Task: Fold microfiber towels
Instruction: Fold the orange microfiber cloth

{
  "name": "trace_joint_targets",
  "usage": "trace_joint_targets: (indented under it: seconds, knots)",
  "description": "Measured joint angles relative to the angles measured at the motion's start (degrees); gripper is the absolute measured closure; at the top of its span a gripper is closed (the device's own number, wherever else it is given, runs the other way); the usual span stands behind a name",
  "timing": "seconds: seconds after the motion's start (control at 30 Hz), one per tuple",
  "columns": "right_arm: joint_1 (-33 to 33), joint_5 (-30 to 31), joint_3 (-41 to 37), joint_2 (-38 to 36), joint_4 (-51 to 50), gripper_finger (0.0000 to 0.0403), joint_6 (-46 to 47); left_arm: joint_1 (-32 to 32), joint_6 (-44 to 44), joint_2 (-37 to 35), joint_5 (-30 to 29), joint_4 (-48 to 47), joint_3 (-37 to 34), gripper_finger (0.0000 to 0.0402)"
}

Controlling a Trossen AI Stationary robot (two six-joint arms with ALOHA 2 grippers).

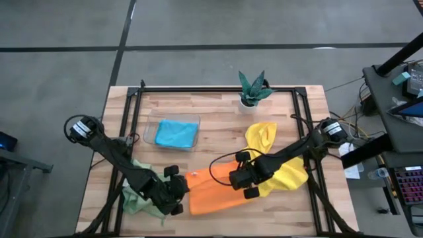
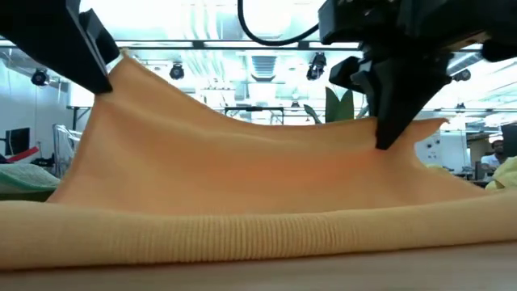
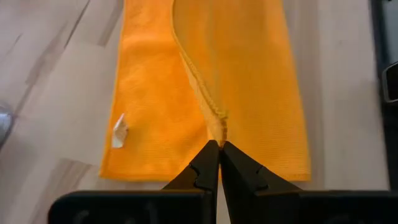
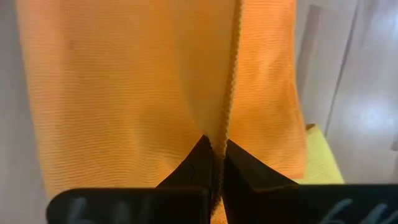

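The orange towel (image 1: 210, 190) lies near the table's front edge, between my two grippers. My left gripper (image 1: 180, 188) is shut on its left end and my right gripper (image 1: 239, 177) is shut on its right end. In the low view the orange towel (image 2: 242, 186) rises from the table to both grippers and sags between them. A yellow towel (image 1: 277, 162) lies under my right arm. A pale green towel (image 1: 137, 198) lies under my left arm. A bright blue towel (image 1: 176, 133) lies in the clear tray (image 1: 151, 125). My left gripper pinches a stitched edge of the orange towel (image 3: 214, 121) between its two fingers, at the towel's left end. That edge is lifted, and the rest of the towel lies on the table below. My right gripper pinches a stitched edge of the orange towel (image 4: 225, 134) between its two fingers, at the towel's right end. That edge is lifted above the cloth lying below it.
A small plant in a white pot (image 1: 251, 92) stands at the table's far edge. A black frame (image 1: 218, 88) runs along the table's far and side edges. A white tag (image 3: 119, 132) shows on the orange towel's lower layer.
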Motion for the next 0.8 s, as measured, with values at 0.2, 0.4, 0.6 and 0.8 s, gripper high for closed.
trace_joint_targets:
  seconds: [0.2,0.4,0.6,0.8]
  knots:
    - [-1.9,0.0,0.0,0.0,0.4,0.0394,-1.2,1.3,0.0,0.0,0.1,-2.3,0.0,0.0402]
    - [-2.8,0.0,0.0,0.0,0.8,0.0394,-1.3,2.4,0.1,0.0,0.1,-5.2,-0.4,0.0402]
    - [-3.0,0.0,0.0,0.0,1.0,0.0394,-1.1,3.4,0.0,0.0,0.1,-5.1,-1.9,0.0402]
    - [-3.1,1.3,0.0,0.1,1.3,0.0394,-0.9,4.1,0.0,0.1,0.2,-4.5,-3.9,0.0402]
